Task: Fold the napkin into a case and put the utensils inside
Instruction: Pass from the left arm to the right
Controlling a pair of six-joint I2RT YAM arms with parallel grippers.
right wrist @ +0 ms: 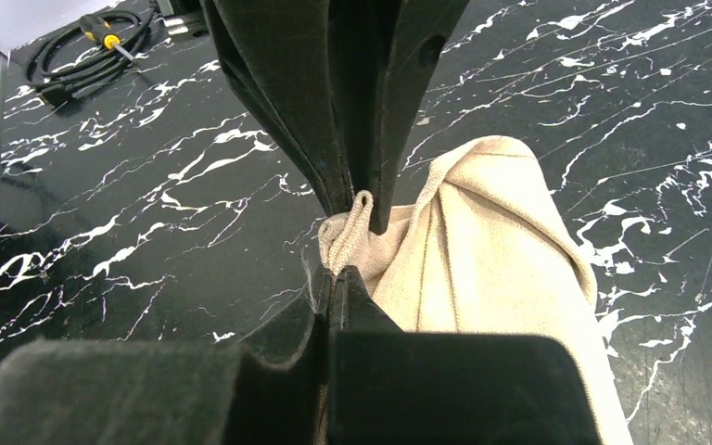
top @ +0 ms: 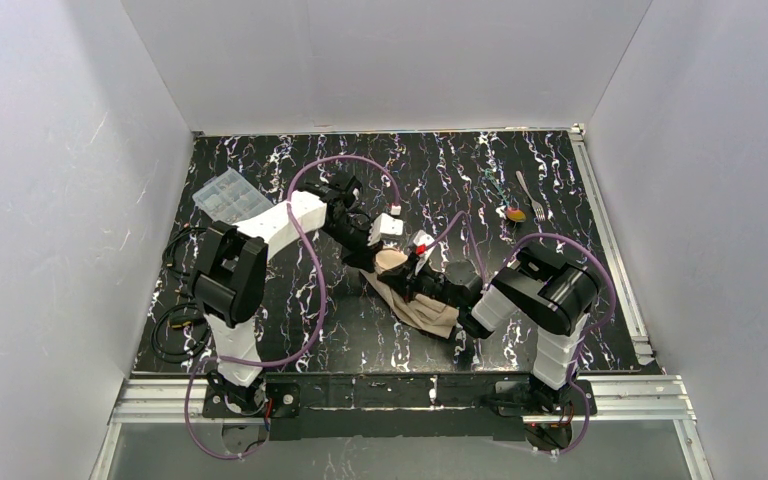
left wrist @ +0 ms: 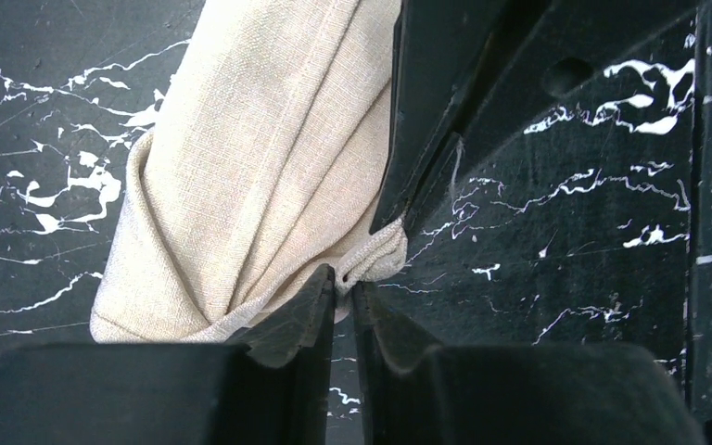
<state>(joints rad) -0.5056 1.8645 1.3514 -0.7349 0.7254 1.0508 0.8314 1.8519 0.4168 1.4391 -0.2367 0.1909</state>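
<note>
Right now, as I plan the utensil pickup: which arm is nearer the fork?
Right. The right arm bends just short of the fork, far right; the left arm reaches in from the opposite side. The left pincer and right pincer both pinch the napkin at the centre.

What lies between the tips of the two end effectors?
A bunched corner of the napkin, pinched between the left end effector and the right end effector; both wrist views show it.

Napkin (left wrist: pixel 260 139) cropped at top edge
</note>
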